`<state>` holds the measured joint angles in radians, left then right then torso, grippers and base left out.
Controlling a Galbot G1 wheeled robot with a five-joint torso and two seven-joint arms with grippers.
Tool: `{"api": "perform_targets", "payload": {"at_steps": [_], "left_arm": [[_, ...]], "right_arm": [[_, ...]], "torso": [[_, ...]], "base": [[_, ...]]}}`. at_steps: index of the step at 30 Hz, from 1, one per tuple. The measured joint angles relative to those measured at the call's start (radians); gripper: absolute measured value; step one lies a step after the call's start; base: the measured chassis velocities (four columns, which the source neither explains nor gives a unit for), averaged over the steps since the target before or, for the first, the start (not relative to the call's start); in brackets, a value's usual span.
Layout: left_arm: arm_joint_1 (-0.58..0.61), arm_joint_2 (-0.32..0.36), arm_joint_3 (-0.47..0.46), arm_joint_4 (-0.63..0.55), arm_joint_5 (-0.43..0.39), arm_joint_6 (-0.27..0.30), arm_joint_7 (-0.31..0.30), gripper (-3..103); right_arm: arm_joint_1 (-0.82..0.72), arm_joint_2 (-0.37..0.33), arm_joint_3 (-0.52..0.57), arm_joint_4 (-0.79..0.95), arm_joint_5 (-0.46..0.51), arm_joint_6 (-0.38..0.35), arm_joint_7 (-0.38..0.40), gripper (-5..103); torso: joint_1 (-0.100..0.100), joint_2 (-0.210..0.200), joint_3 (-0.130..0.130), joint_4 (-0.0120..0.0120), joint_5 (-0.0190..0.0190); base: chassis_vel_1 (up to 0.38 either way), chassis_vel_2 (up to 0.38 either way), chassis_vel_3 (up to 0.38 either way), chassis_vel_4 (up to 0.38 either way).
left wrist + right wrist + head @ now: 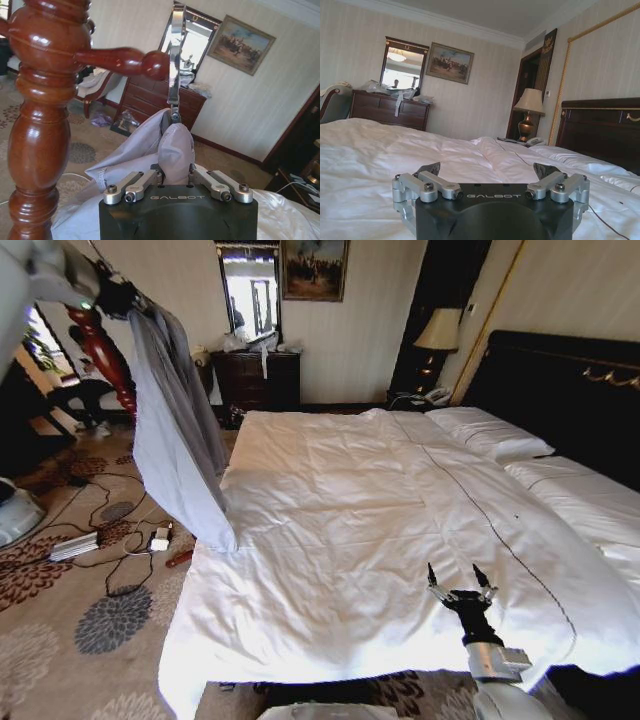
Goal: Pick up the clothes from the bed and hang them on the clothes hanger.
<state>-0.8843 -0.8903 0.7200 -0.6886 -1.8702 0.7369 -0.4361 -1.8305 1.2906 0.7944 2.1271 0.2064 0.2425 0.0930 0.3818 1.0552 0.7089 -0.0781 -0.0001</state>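
The left gripper (172,172) is raised high at the left of the bed (330,540), closed on the collar area of the jacket (175,430). In the left wrist view the pale fabric (172,145) is bunched between the fingers, and the hanger's silver hook (175,60) rises straight up from the bunch. The hook stands just beside the knobbed end of a peg (125,60) on a red-brown wooden stand (40,120) (whether hook and peg touch cannot be told).

The jacket hangs full length from the gripper, clear of the floor. Its lower hem reaches down beside the left edge of the white duvet (400,500).

The right gripper (460,585) sits low over the near side of the bed, well apart from the jacket. Its fingers (432,169) are spread wide with nothing between them, just above the duvet surface.

A dark dresser (260,378) stands against the far wall.
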Motion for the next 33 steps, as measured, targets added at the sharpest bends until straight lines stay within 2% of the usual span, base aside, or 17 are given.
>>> {"api": "perform_targets", "payload": {"at_steps": [6, 9, 14, 22, 26, 33], "left_arm": [[0.005, -0.01, -0.012, 0.041, 0.035, 0.0, 0.023, 16], [0.021, -0.026, -0.057, 0.07, 0.065, -0.001, 0.034, 16], [0.028, -0.04, -0.075, 0.105, 0.089, -0.001, 0.049, 16], [0.044, -0.046, -0.099, 0.123, 0.11, -0.001, 0.054, 16], [0.049, -0.049, -0.101, 0.134, 0.119, -0.002, 0.061, 16], [0.055, -0.085, -0.128, 0.175, 0.184, -0.002, 0.101, 16]], "right_arm": [[0.0, 0.0, 0.0, 0.0, 0.0, 0.0, 0.0, 100], [0.0, 0.0, 0.0, 0.0, 0.0, 0.0, 0.0, 100], [0.0, 0.0, 0.0, 0.0, 0.0, 0.0, 0.0, 100], [0.0, 0.0, 0.0, 0.0, 0.0, 0.0, 0.0, 100], [0.0, 0.0, 0.0, 0.0, 0.0, 0.0, 0.0, 100], [0.0, 0.0, 0.0, 0.0, 0.0, 0.0, 0.0, 100]], "torso": [[0.0, 0.0, 0.0, 0.0004, 0.0], [0.0, 0.0, 0.0, -0.0001, 0.0], [0.0, 0.0, 0.0, 0.0003, 0.0001], [0.0, 0.0, 0.0, 0.0, 0.0002], [0.0, 0.0, 0.0, 0.0006, -0.0001], [0.0, 0.0, 0.0, 0.0, 0.0002]], "base": [[0.0, 0.0, 0.0, 0.0], [0.0, 0.0, 0.0, 0.0], [0.0, 0.0, 0.0, 0.0], [0.0, 0.0, 0.0, 0.0], [0.0, 0.0, 0.0, 0.0], [0.0, 0.0, 0.0, 0.0]]}}
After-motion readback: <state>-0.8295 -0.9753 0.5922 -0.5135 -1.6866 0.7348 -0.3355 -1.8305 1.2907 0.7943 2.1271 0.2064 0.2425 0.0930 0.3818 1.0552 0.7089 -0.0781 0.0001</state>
